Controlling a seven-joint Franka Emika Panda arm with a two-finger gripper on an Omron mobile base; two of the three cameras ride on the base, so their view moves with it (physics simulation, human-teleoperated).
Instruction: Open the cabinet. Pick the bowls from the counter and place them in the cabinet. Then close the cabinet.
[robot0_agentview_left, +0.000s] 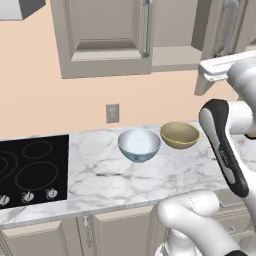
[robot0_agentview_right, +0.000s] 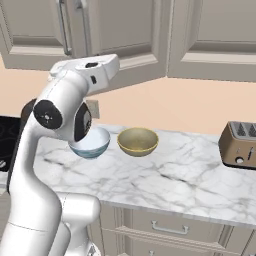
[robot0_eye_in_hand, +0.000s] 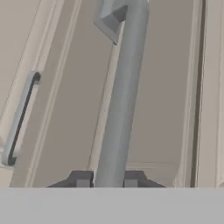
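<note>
Risk notes, with places taken from the white patterned bowl (robot0_agentview_left: 139, 144).

Gripper (robot0_eye_in_hand: 107, 179) is seen up and to the right of that bowl, at the wall cabinet (robot0_agentview_left: 105, 35). Its two dark tips are set on either side of the silver bar handle (robot0_eye_in_hand: 120, 109), close against it. Whether the bar is squeezed or merely flanked cannot be told. The right-hand door (robot0_agentview_left: 220, 30) appears to be swung partly out (a judgement, made from the shelf edge visible behind it).

The tan bowl (robot0_agentview_left: 179, 135) is found just beside the patterned bowl, on its right, and both rest on the marble counter (robot0_agentview_left: 150, 175), almost under the cabinet. The black cooktop (robot0_agentview_left: 30, 170) lies well to the left of it.

Hazards judged from here:
- If the bar is gripped loosely, it may be lost mid-pull and the door left half open, so the shelf would be blocked for placing.
- If the hand is withdrawn at an angle, a tip may be caught on the bar.
- When the arm is lowered to the bowls, the tan one may be knocked by the elbow (it sits nearest the arm).
</note>
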